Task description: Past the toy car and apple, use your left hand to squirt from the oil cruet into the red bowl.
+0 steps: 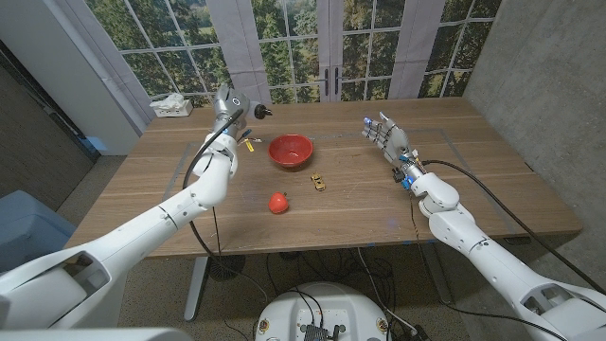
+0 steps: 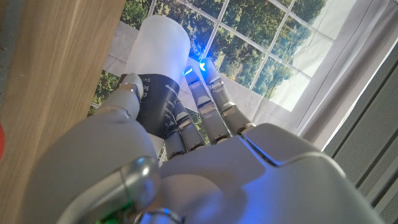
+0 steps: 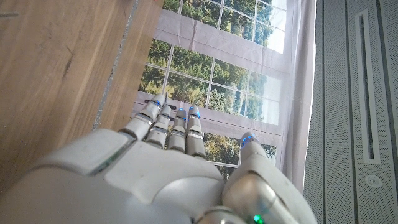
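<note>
Oil cruet [image 1: 230, 102] sits in my left hand [image 1: 227, 116] in the head view, lifted above the table [image 1: 379, 204]; the red bowl [image 1: 290, 150] is just beside that hand, toward my right, with the toy car [image 1: 319, 182] and apple [image 1: 277, 203] nearer my body. My right hand [image 1: 386, 134] hovers well apart, fingers spread, holding nothing. From my left wrist, my fingers [image 2: 214, 112] wrap the cruet's dark band under its white body [image 2: 158, 46]. From my right wrist, my right hand [image 3: 168, 162] has its fingers extended and grips nothing.
</note>
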